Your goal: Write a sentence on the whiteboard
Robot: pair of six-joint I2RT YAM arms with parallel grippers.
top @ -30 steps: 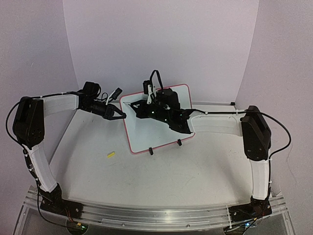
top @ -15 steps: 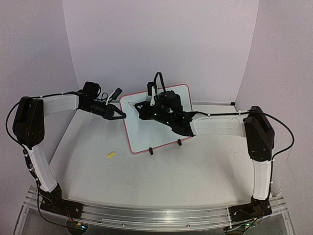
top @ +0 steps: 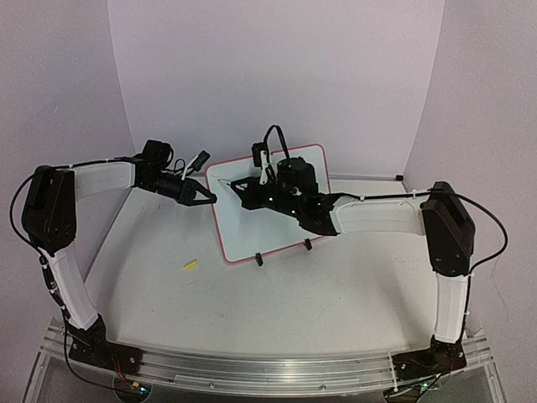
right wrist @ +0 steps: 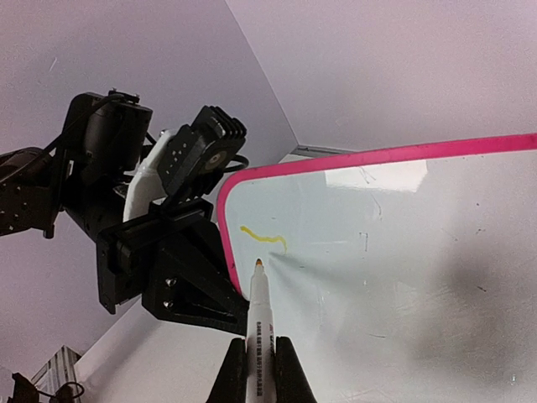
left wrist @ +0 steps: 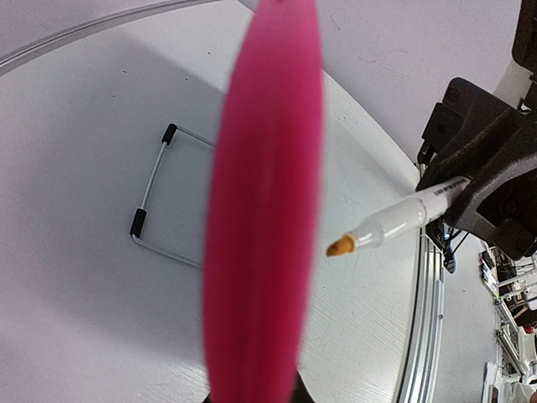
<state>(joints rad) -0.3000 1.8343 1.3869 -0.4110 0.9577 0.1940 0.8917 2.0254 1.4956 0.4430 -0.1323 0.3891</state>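
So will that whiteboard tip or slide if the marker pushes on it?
Probably light and tippy: the whiteboard stands on a thin wire stand. The flat framed panel looks stiff. The left gripper clamping its edge likely steadies it.

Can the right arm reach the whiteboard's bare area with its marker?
Probably yes: the marker's tip sits near the whiteboard's face, nothing lies between, and the left gripper holds only its edge.

One whiteboard [top: 252,233], one marker [right wrist: 258,332], perhaps one cap [top: 190,266]
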